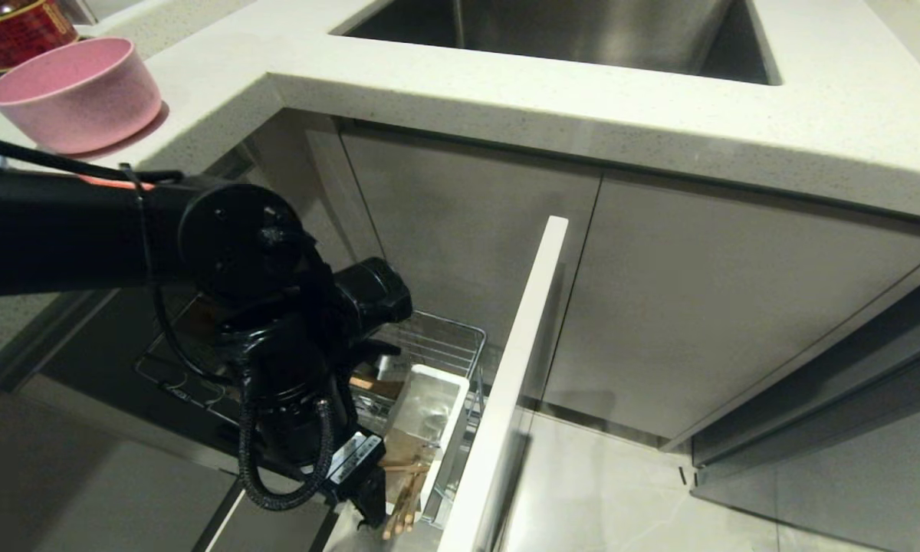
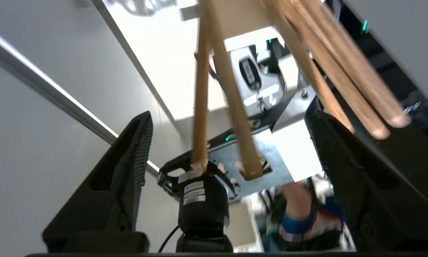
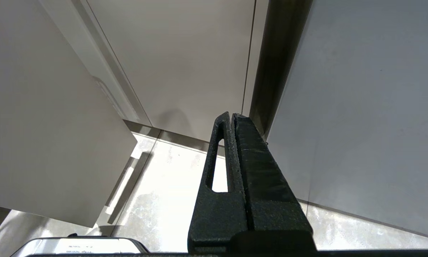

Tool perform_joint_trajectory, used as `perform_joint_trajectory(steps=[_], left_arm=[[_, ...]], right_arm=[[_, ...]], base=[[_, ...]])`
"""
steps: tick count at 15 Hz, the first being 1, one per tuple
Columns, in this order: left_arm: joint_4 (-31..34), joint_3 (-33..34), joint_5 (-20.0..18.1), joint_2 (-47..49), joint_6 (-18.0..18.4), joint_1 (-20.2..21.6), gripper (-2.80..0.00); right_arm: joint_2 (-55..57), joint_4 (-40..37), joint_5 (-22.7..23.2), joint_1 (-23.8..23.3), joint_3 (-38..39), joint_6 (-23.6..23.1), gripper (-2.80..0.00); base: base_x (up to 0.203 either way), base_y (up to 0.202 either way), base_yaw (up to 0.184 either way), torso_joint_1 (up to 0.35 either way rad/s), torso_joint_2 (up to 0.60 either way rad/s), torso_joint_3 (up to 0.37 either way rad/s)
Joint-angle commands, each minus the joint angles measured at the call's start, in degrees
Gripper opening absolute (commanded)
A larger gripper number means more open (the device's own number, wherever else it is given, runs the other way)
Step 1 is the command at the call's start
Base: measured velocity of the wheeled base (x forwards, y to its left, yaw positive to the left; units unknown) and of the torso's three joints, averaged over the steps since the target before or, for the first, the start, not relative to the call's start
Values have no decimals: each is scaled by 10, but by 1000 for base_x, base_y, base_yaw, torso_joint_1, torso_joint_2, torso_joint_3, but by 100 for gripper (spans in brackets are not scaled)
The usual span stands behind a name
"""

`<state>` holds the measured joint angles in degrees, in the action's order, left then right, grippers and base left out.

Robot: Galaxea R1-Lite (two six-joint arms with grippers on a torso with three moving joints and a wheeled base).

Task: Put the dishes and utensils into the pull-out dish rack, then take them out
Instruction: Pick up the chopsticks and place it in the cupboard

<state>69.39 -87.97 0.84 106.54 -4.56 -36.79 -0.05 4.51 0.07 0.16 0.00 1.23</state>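
Note:
The pull-out dish rack [image 1: 448, 337] stands drawn out under the counter, with its white front panel [image 1: 517, 360] on the right. Several light wooden chopsticks [image 1: 400, 502] lean out of its white utensil cup [image 1: 429, 406]. My left gripper [image 1: 374, 500] reaches down beside that cup. In the left wrist view my left gripper [image 2: 232, 117] is open, and two chopsticks [image 2: 201, 107] pass loosely between the fingers [image 2: 128, 167] without being clamped. The pink bowl [image 1: 77, 92] sits on the counter at the far left. My right gripper [image 3: 232, 117] is shut on nothing, low by the cabinet fronts.
The steel sink [image 1: 583, 31] is set into the pale counter [image 1: 813, 115] above the rack. A red-labelled jar [image 1: 15, 31] stands behind the bowl. Grey cabinet doors [image 1: 721, 307] close off the right side, with tiled floor [image 1: 621, 491] below.

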Motion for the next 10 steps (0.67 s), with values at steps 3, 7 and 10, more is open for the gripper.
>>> perform_joint_trajectory(steps=[3,7,10], left_arm=[[-1,-13,10,-104,-13,-1,0],[-3,-27,37,-174,-19,-2,-280],[-10,-47,49,-227,-34,-1,-280]], right_arm=[[0,1,0,0,15,0,-280],[0,1,0,0,15,0,-280],[0,0,0,0,15,0,-280]], base=[[0,0,0,0,0,0],[0,0,0,0,0,0],[0,0,0,0,0,0]])
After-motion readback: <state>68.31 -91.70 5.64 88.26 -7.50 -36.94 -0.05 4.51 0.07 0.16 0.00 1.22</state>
